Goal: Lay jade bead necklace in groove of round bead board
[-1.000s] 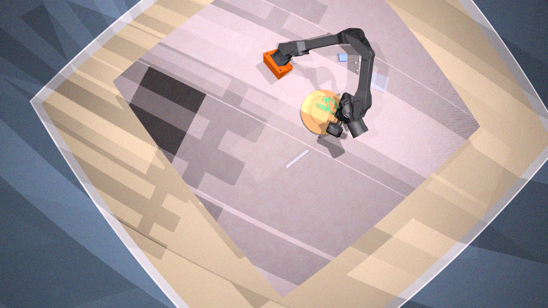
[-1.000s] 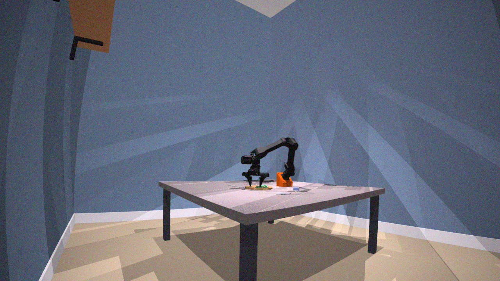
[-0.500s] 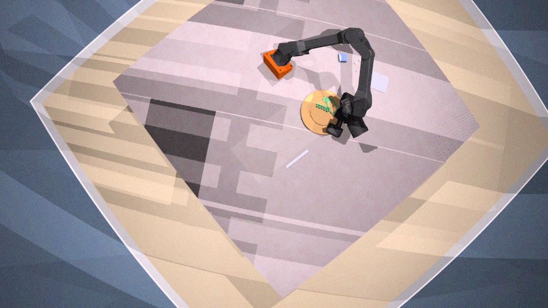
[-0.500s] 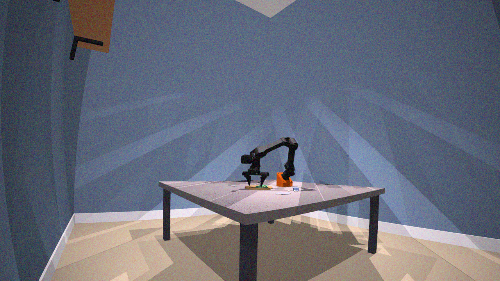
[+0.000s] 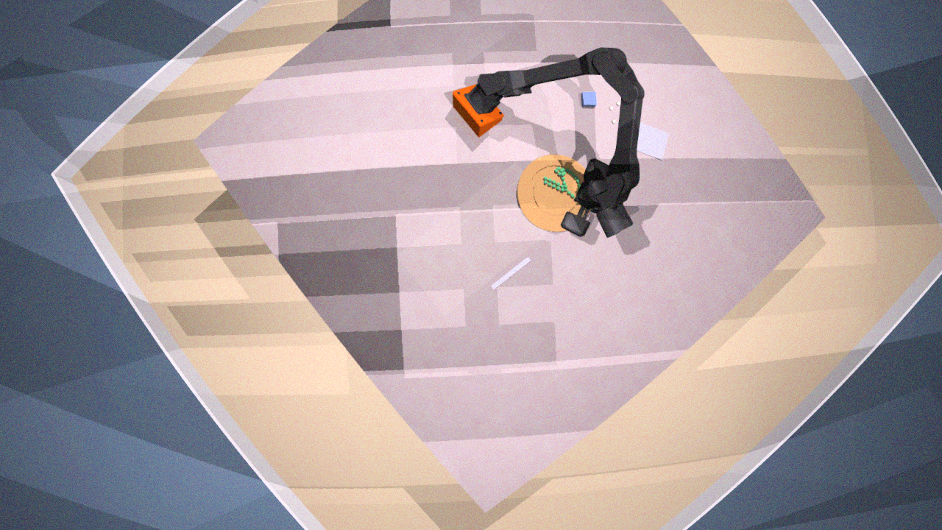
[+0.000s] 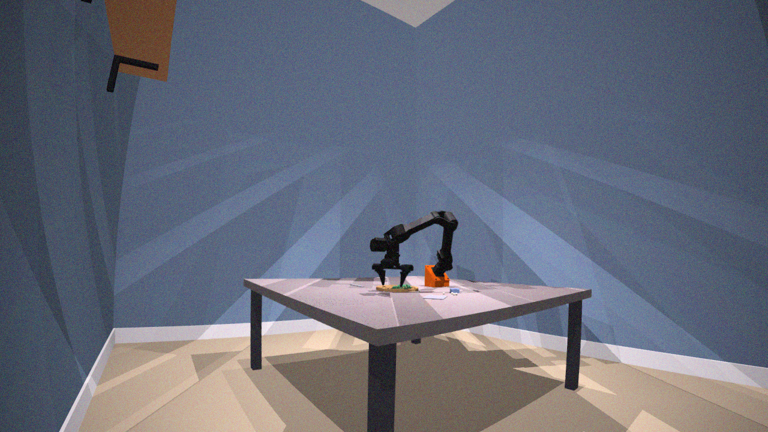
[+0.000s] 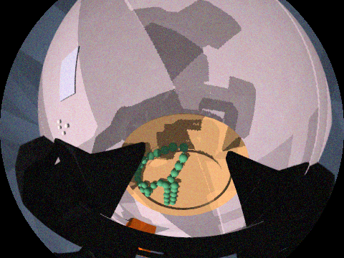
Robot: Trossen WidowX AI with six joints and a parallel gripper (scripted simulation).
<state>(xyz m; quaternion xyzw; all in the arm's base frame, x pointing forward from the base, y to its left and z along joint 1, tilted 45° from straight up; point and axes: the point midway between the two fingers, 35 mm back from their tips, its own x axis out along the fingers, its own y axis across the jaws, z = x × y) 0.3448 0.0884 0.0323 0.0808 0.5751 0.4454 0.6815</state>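
Note:
The jade bead necklace (image 5: 558, 186) (image 6: 404, 286) (image 7: 183, 158) lies bunched on the round bead board (image 5: 530, 210) (image 6: 382, 288) (image 7: 211, 175). In the wrist view one stretch of beads curves along the upper left of the groove; I cannot tell whether it sits in it. The rest folds inward across the middle, with a doubled strand reaching toward the lower groove. The right side of the groove shows no beads. My gripper (image 6: 392, 285) (image 7: 188, 152) is open and empty, its fingertips wide apart just above the board. The left finger hides part of the board's left edge.
An orange arm base (image 5: 485, 122) (image 7: 142, 226) stands beyond the board. A blue block (image 5: 589, 99) (image 6: 454, 290), several small white beads (image 5: 613, 121) (image 7: 67, 125) and a pale sheet (image 5: 653, 141) (image 7: 69, 74) lie to one side. A white bar (image 5: 511, 272) lies on the other.

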